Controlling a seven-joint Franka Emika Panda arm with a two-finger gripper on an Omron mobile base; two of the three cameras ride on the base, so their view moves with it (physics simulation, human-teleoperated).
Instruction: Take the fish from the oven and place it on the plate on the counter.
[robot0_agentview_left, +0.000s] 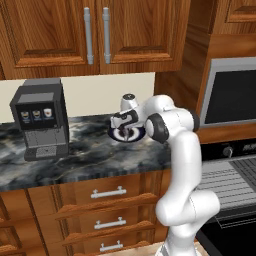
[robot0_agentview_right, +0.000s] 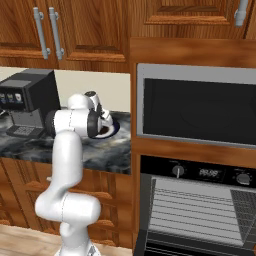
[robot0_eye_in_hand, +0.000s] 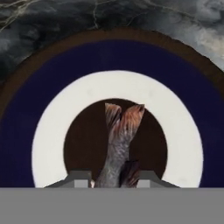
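Gripper (robot0_eye_in_hand: 113, 178) pinching the fish (robot0_eye_in_hand: 118, 144) between its fingertips, tail fanned out ahead over the dark centre of the plate (robot0_eye_in_hand: 48, 113), which sits directly beneath on the marble table (robot0_eye_in_hand: 43, 26)

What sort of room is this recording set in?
A rendered home kitchen, going by the built-in oven with wire racks, the marble counter over wooden drawers, and a coffee machine.

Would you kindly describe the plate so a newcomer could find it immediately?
Start at the dark marble counter, right of the black coffee machine. Near the counter's right end lies the plate, round with a wide dark-blue rim, white ring and dark centre. The tool holds the fish over it.
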